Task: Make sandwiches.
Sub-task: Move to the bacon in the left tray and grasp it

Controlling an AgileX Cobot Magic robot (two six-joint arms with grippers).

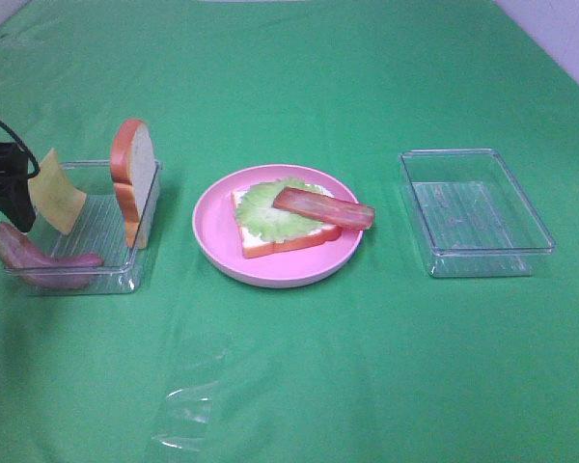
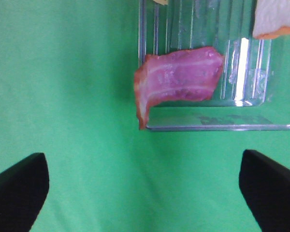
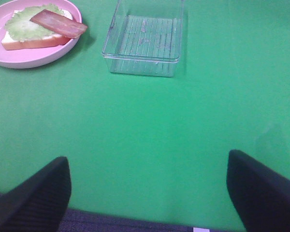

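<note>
Here, with left gripper (image 2: 144,169) spread wide and empty at left edge beside bacon strip (image 1: 37,257) draped over tray (image 2: 222,128) rim, sandwich (image 1: 282,224) half-built on plate (image 1: 215,241) mid-frame: could catch that rim and tip everything.

Ctr: plate (image 1: 215,230) w/ bread slice (image 1: 282,245), lettuce (image 1: 263,206), bacon strip (image 1: 323,208) stacked on it. L tray (image 1: 89,281) holds 2nd slice (image 1: 140,170), cheese (image 1: 58,193), 2nd strip (image 1: 31,253). R tray (image 1: 482,254) right of plate.

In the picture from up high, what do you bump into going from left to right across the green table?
Yellow cheese square → upright bread slice → pink plate → see-through tray.
</note>
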